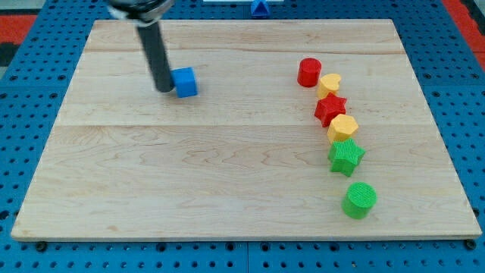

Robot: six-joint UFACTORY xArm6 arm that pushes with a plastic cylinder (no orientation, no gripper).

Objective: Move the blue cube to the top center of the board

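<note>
The blue cube sits on the wooden board in the upper left part, left of the board's middle. My tip rests on the board just left of the blue cube, touching or nearly touching its left side. The dark rod rises from the tip toward the view's top left.
A line of blocks runs down the view's right: a red cylinder, a yellow heart, a red star, a yellow hexagon, a green star, a green cylinder. A small blue piece lies off the board's top edge.
</note>
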